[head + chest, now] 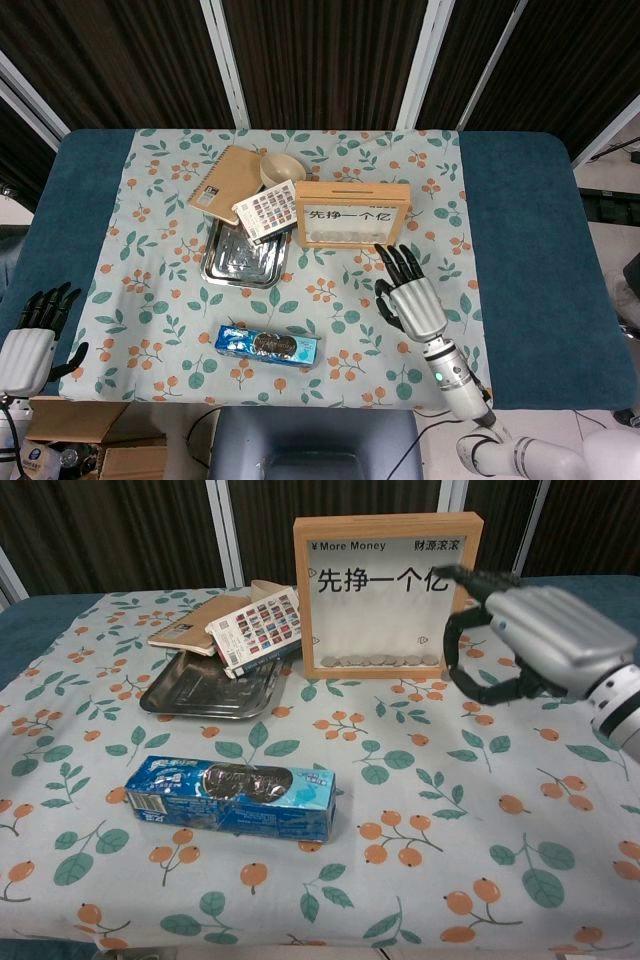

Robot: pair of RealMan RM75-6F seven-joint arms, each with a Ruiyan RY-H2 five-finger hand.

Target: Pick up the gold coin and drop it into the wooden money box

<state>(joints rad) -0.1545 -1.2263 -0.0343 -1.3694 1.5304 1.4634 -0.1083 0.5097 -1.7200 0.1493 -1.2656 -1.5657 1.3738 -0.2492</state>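
The wooden money box (352, 213) (388, 580) stands upright at mid-table, with a row of coins (380, 661) along the bottom behind its clear front. I see no loose gold coin on the cloth in either view. My right hand (412, 298) (530, 640) hovers above the cloth just in front of the box's right end. Its fingers reach toward the box and the thumb curls under, with nothing visible between them. My left hand (30, 345) hangs off the table's near left edge, fingers apart and empty.
Left of the box lies a metal tray (245, 255) (210, 688) with a colourful booklet (265, 213) (258, 627) and a brown notebook (225, 183) propped on it. A bowl (284, 169) sits behind them. A blue biscuit pack (268, 345) (235, 797) lies near the front edge.
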